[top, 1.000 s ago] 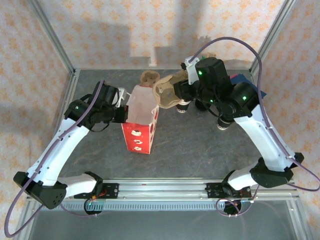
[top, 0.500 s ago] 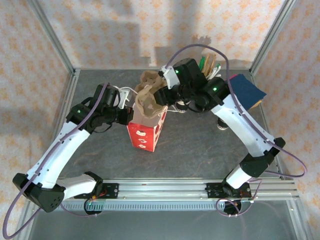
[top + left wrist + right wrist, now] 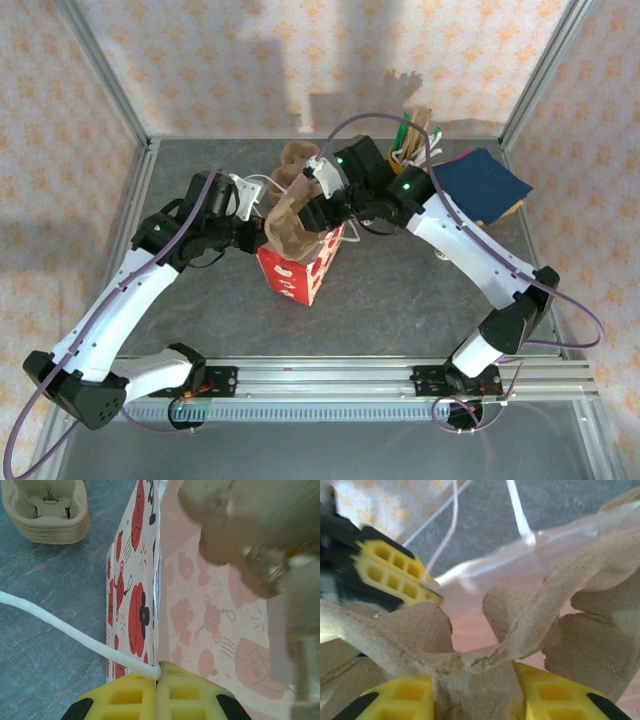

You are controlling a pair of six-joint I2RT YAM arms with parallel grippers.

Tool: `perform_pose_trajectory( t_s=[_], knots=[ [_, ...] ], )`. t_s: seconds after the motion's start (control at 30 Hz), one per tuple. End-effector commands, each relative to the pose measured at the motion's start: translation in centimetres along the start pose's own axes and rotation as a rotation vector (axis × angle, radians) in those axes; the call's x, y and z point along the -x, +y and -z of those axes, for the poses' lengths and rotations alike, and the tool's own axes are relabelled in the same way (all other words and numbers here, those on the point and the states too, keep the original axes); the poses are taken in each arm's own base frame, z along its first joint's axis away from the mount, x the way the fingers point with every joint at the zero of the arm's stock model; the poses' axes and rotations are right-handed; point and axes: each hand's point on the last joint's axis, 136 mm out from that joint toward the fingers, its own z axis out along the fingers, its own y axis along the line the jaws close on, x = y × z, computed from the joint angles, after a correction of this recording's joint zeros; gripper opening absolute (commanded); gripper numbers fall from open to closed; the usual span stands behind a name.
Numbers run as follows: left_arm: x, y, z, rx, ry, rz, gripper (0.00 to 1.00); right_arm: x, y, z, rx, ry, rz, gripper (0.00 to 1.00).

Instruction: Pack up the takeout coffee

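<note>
Peering past the right pincer [image 3: 472, 692], I can't make out what sits in the brown moulded carrier [image 3: 295, 222]. From above its pockets are turned away and the arm crosses over them, and up close it is a blur of cardboard. The takeout coffee stands mostly hidden; that arm covers the table behind and to the right of the pincer. How far the carrier has gone into the mouth of the red gift bag [image 3: 298, 275] just below is also hard to judge.

Under the bag lies a dark grey, stone-patterned table [image 3: 400, 300]. Beyond the pincers a stack of spare carriers [image 3: 297, 157] rests on it. Farther off to the right are a bunch of stirrers and cutlery [image 3: 412, 135] and a blue cloth [image 3: 480, 178]. Metal posts [image 3: 105, 75] frame the table, with orange-flowered wallpaper [image 3: 200, 70] behind.

The right pincer is clamped on the carrier's middle ridge, a yellow finger on each side. The left pincer [image 3: 157, 682] is pinched tight on the bag's near rim, where the white cord handle [image 3: 65, 630] comes out between its tips.
</note>
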Motion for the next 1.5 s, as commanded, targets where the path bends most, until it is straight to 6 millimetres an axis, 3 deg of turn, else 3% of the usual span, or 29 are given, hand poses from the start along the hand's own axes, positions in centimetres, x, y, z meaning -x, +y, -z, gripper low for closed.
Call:
perform_pose_trajectory(
  t_s=[0.0, 0.17, 0.67, 0.93, 1.2, 1.47],
  knots=[
    [0.7, -0.8, 0.4, -0.039, -0.044, -0.041, 0.00, 0.2, -0.1, 0.7, -0.028, -0.038, 0.037, 0.32],
    [0.5, -1.1, 0.1, -0.056, -0.031, -0.049, 0.00, -1.2, -3.0, -0.7, -0.153, 0.028, 0.012, 0.32],
    [0.3, -1.6, -0.2, -0.090, -0.013, -0.072, 0.00, -3.9, -6.2, -2.3, -0.296, 0.157, 0.001, 0.32],
    [0.5, -2.2, -0.7, -0.133, -0.018, -0.063, 0.00, -5.3, -6.9, -3.7, -0.337, 0.215, 0.016, 0.31],
    [0.6, -1.5, -1.2, -0.098, -0.032, -0.027, 0.00, -5.9, -6.3, -5.1, -0.321, 0.259, 0.036, 0.32],
    [0.3, -1.4, -1.3, -0.104, -0.048, -0.016, 0.00, -7.2, -7.0, -6.4, -0.346, 0.320, 0.041, 0.33]
  ],
)
